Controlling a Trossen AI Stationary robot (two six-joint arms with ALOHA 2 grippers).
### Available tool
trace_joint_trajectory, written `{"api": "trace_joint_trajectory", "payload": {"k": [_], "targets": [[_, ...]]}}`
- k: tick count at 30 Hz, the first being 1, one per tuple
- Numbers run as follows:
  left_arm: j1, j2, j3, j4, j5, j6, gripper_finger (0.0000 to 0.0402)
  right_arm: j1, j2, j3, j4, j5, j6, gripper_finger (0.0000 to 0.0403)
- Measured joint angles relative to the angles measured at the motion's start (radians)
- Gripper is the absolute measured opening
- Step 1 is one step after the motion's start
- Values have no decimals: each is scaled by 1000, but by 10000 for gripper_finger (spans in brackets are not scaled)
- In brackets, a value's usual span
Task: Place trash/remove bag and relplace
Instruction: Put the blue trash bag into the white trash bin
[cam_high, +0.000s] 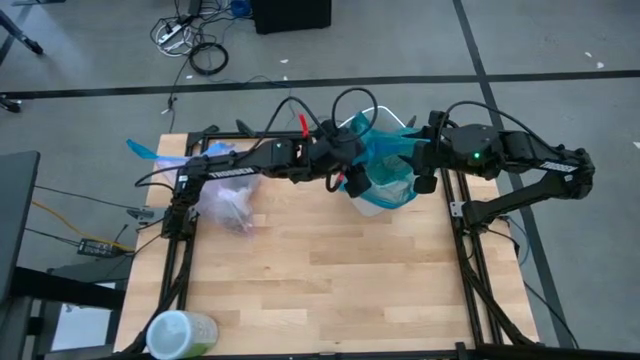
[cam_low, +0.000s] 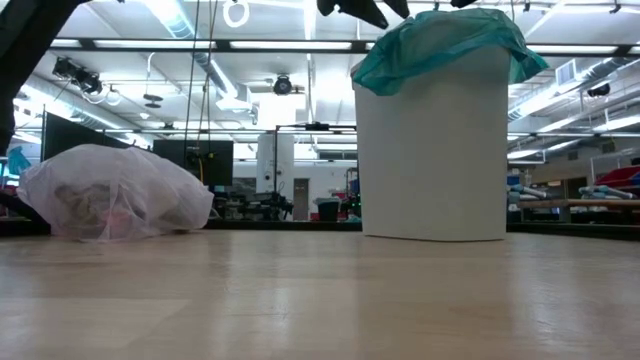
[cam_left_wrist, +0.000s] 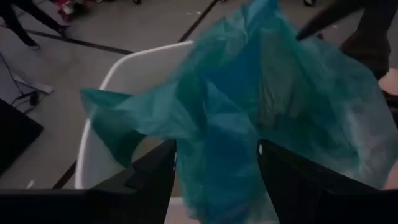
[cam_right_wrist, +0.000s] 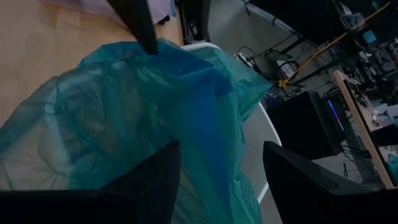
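The filled pink bag (cam_high: 228, 203) lies removed near the desk's (cam_high: 320, 290) left edge. Both open end effectors, left (cam_left_wrist: 216, 168) and right (cam_right_wrist: 221, 165), spread a teal liner (cam_high: 385, 160) over the white bin (cam_low: 432, 150); seating it remains.

From above, my two dark arms cover part of the white plastic bin (cam_high: 372, 203) and its teal-green plastic liner (cam_high: 385, 150), so my fingertips there are hidden. In the low view the upper edge cuts off my grippers above the bin. The scraps inside the translucent pale pink tied bag (cam_low: 112, 192) are too blurred to identify. A pale green cylindrical container (cam_high: 180, 334) is partly cut off by the lower edge.
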Motion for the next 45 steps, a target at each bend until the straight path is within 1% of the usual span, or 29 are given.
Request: {"api": "trace_joint_trajectory", "payload": {"k": [4, 5, 9, 14, 17, 21, 23, 28, 31, 34, 36, 39, 45], "targets": [[6, 0, 0, 12, 0, -1, 234, 0, 0, 0, 1, 0, 0, 215], [8, 0, 0, 12, 11, -2, 234, 0, 0, 0, 0, 0, 0, 215], [15, 3, 0, 17, 128, -8, 234, 0, 0, 0, 0, 0, 0, 215], [15, 5, 0, 15, 139, -7, 234, -13, 0, 0, 0, -2, 1, 209], [21, 5, 0, 15, 138, -7, 234, -39, 5, 0, -18, -8, 43, 186], [27, 5, 0, 16, 133, -8, 234, -92, 15, 0, -72, -131, 62, 142], [26, 5, 0, 16, 133, -7, 234, -107, 21, 0, -76, -171, 50, 125], [26, 5, 0, 15, 133, 0, 234, -142, 22, 0, -70, -178, 44, 102], [26, 5, 0, 14, 133, 23, 232, -166, 23, 0, -70, -182, 44, 78], [28, 5, 0, 15, 133, 25, 215, -186, 23, 0, -70, -185, 43, 28], [31, 5, 0, 15, 134, 25, 195, -195, 23, 0, -70, -189, 33, 8], [35, 5, 0, 15, 147, 25, 158, -204, 23, 0, -70, -211, 27, 11], [34, 5, 0, 15, 160, 50, 75, -204, 23, 0, -69, -212, 10, 1]]}}
